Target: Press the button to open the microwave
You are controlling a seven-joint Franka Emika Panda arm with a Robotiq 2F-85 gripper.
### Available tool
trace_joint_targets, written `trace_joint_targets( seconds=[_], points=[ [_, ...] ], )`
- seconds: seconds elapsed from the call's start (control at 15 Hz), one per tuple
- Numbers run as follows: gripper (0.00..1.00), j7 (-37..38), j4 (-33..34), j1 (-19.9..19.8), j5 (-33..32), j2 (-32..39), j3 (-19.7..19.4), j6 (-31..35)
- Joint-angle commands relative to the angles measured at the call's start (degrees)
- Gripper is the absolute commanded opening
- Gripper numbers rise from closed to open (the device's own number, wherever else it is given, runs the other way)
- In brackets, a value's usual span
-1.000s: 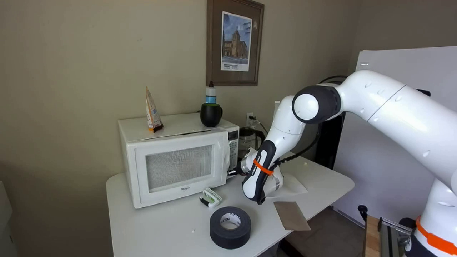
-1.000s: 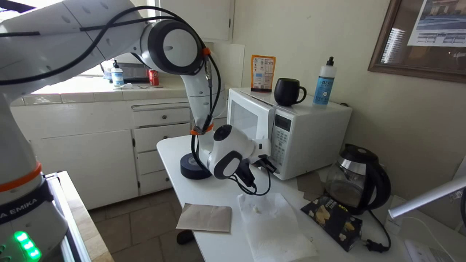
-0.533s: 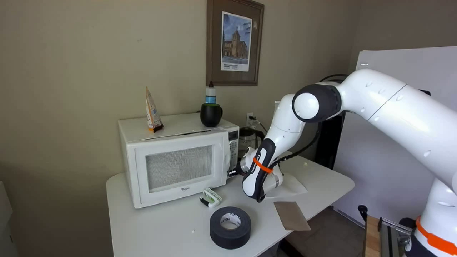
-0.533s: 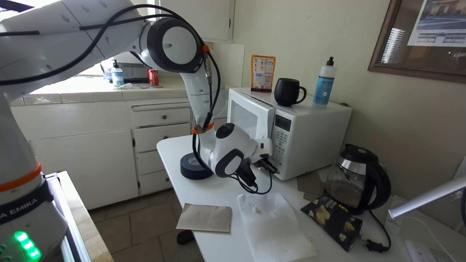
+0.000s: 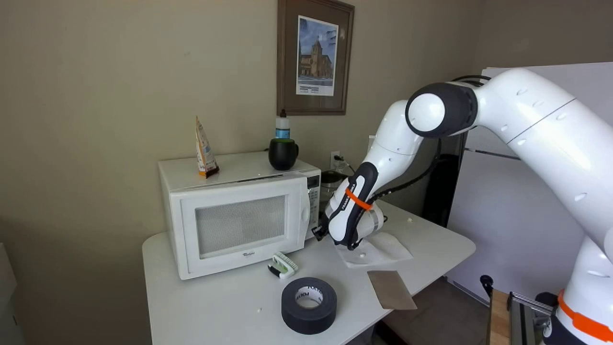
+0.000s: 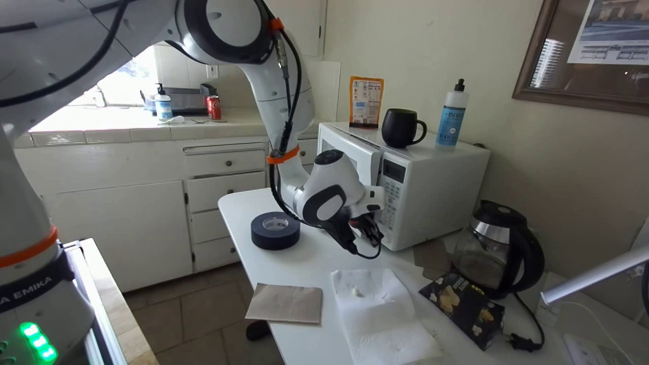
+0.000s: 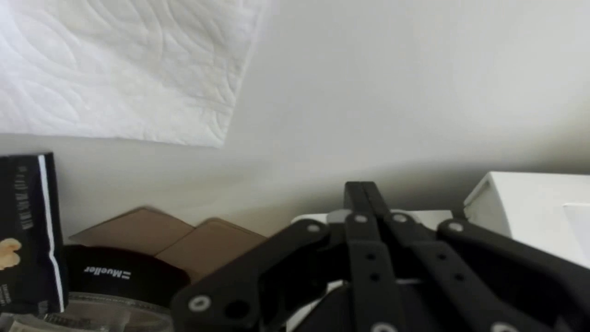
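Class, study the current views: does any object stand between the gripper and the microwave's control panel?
Nothing visible does. The shut gripper appears close to the lower end of the control panel on the microwave; the glass kettle stands off to one side. I can't tell whether it touches the panel; no gap shows clearly.

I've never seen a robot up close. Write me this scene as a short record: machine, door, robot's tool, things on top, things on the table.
Machine: white microwave
Door: looks slightly ajar
Tool: shut, near the control panel; contact unclear
On top: standing pouch, black mug, blue-labelled bottle
On the table: tape roll, brush, paper towel, black bag, glass kettle
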Motion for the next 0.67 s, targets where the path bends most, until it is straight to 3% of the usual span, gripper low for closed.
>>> trace_joint_targets(
  seconds=[0.0,0.27,0.6],
  points=[
    [0.00,-2.4,-8.7,-6.0,-3.1,-11.0,5.7,-12.6],
    [0.00,-6.4,-11.2,-11.6,1.0,-19.0,10.8,-29.1],
    [0.00,-14.1,-12.6,-14.3,9.7,-27.0,11.2,-41.6]
  ],
)
